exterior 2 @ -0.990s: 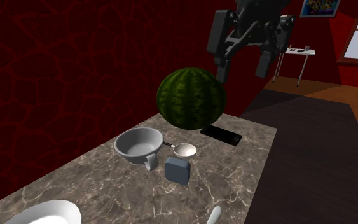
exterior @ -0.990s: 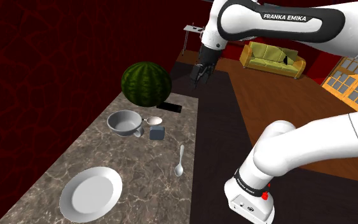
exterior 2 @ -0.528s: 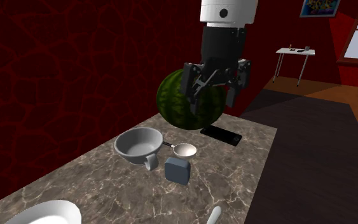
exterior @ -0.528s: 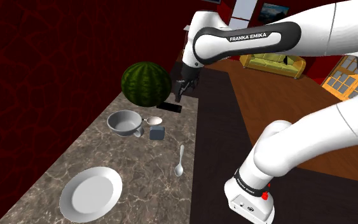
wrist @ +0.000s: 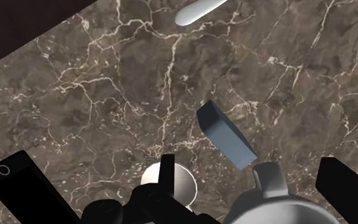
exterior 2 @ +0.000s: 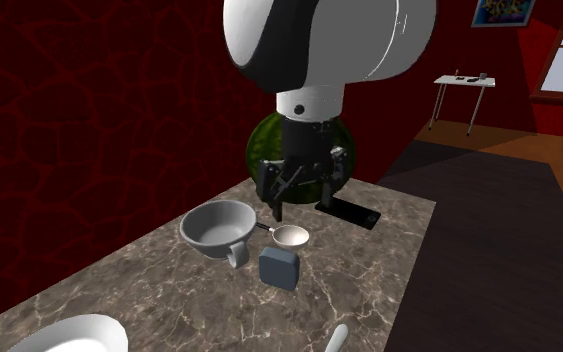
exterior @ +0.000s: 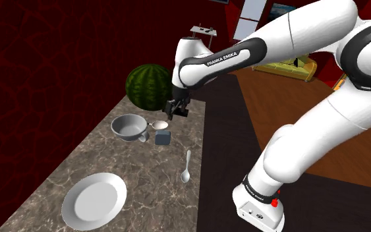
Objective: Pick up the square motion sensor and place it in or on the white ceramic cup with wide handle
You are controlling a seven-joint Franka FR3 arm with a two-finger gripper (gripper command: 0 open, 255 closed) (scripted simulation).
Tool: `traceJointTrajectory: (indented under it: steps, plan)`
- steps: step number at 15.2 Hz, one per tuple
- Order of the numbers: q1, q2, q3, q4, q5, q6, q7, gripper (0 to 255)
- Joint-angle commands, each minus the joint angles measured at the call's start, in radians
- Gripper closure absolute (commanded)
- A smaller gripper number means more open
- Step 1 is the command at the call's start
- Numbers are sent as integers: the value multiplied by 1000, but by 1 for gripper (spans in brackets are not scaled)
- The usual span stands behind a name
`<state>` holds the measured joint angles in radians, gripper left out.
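Since a second ago the arm has swung down and toward the shoulder view's left. That brings the tool (exterior 2: 302, 195) low over the surface (exterior: 141, 174), just in front of the watermelon (exterior: 149, 86). Its fingers stand apart, released, holding nothing. The dark marbled surface carries the striped green watermelon at its far end and a white plate (exterior: 93, 200) at the near end. Between them are the wide grey-white cup (exterior 2: 215, 227), a black phone (exterior 2: 349, 212) and the motion sensor (exterior 2: 280, 268). The sensor is a slate-blue square slab with rounded corners, resting on the surface just beside the cup's handle, untouched. A small round spoon (exterior 2: 290, 236) lies between sensor and phone.
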<state>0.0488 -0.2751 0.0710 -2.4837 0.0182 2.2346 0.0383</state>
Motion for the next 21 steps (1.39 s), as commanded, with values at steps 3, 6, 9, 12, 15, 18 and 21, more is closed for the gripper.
traceJointTrajectory:
  steps: [3,6,9,12,15,18,21]
  plan:
    - [8,166,26,42,-20,111,45,0]
    - [13,285,37,83,-45,179,78,0]
    - [23,406,41,134,-76,237,115,0]
    - [25,438,38,135,-83,267,121,0]
    - [26,472,35,131,-93,305,128,0]
    - [28,503,32,128,-101,337,133,0]
    - [28,503,32,129,-101,337,134,0]
